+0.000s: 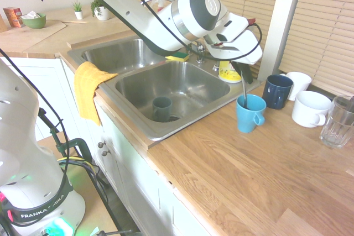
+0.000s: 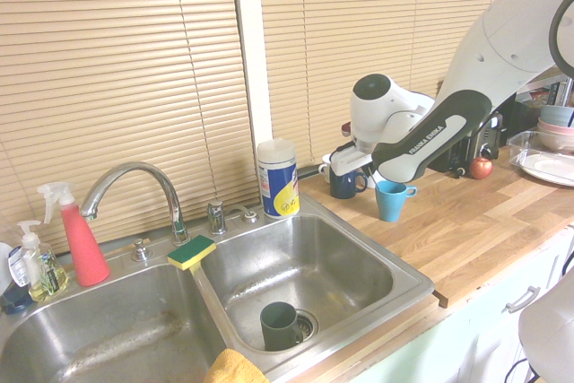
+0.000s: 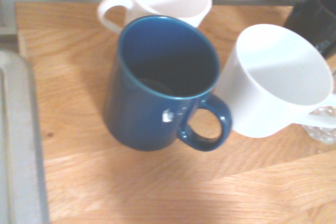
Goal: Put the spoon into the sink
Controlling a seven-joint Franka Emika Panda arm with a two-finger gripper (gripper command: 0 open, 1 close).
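— What is found around the spoon?
— It is stood upright in a light blue mug on the wooden tabletop, just beside the sink. A dark blue mug, two white mugs and a clear glass are grouped near it. A white canister with a yellow label is set at the sink's rim, near the tap.

— What is hidden or hard to make out?
— The gripper is largely covered by the arm in the second exterior view. The fingers appear to be closed on the spoon's handle top, though the contact itself is not clearly shown.

— What is held in the containers?
— A dark grey cup is stood at the drain of the nearer basin. A yellow cloth is draped over the sink's front edge, and a sponge is laid on the divider.
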